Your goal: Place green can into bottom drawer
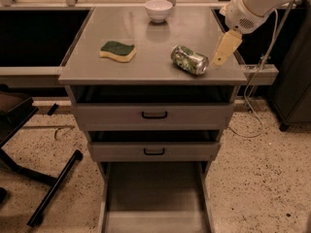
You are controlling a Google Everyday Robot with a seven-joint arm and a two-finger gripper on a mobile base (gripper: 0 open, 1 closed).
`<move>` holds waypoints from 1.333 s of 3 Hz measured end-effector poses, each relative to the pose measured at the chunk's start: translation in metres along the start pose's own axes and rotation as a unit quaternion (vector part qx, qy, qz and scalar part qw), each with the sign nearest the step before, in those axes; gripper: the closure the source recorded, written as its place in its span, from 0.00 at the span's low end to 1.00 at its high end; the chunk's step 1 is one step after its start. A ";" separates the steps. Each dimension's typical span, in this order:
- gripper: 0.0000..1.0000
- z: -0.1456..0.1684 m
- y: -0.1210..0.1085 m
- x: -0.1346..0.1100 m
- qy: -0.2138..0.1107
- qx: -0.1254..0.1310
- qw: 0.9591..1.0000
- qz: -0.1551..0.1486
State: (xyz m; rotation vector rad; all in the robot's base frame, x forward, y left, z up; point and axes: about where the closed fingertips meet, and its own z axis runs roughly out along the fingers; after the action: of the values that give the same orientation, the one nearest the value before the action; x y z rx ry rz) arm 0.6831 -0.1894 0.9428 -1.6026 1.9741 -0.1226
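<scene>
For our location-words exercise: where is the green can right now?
The green can lies on its side on the cabinet top, right of the sponge, with the gripper close at its right.

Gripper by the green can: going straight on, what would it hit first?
Likely the green can, down-left of the gripper hanging over the right side of the cabinet top; depth is unclear, so it might touch that top first.

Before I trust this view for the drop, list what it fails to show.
The bottom drawer: front end cut off by the camera view's lower edge.
The gripper, close right of the green can above the cabinet top: contact with the can cannot be told; its arm leaves at the upper edge.
The upper drawers: insides lost in shadow.
</scene>
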 end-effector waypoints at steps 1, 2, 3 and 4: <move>0.00 0.020 -0.014 -0.017 -0.039 -0.006 0.999 0.020; 0.00 0.020 -0.017 -0.020 -0.044 -0.004 0.999 0.022; 0.00 0.027 -0.015 -0.016 -0.049 -0.007 0.998 0.032; 0.00 0.056 -0.009 -0.018 -0.083 -0.023 0.996 0.037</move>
State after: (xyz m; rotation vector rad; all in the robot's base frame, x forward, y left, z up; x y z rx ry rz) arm 0.7203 -0.1600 0.9077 -1.5139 1.9169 0.0850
